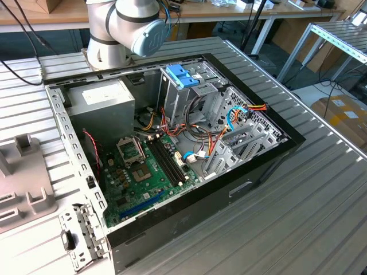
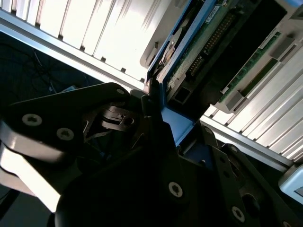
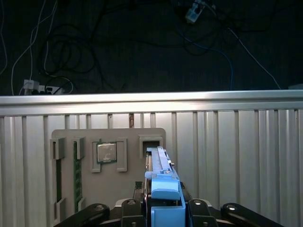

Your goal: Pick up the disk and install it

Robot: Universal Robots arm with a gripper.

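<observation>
In the first wrist view the disk [image 3: 161,172] stands edge-on, its light-blue side rail facing the camera, between the black fingers [image 3: 201,207] of my gripper [image 3: 163,208]. Its far end reaches a slot of the grey holder tray [image 3: 132,182]; whether it still rests in that slot I cannot tell. The second wrist view has the disk's [image 2: 199,52] green circuit board and blue rail, with the gripper [image 2: 163,118] shut on the rail end. The open computer case [image 1: 200,206] lies on the table in the exterior view, with the arm's base [image 1: 123,28] behind it.
The holder tray also carries a processor chip [image 3: 106,152] and a memory stick [image 3: 75,175]. In the case are a grey power supply [image 1: 100,100], a metal cage with a light-blue top [image 1: 182,75], the green motherboard [image 1: 146,172] and loose cables. The ribbed table ends at an edge [image 3: 151,98].
</observation>
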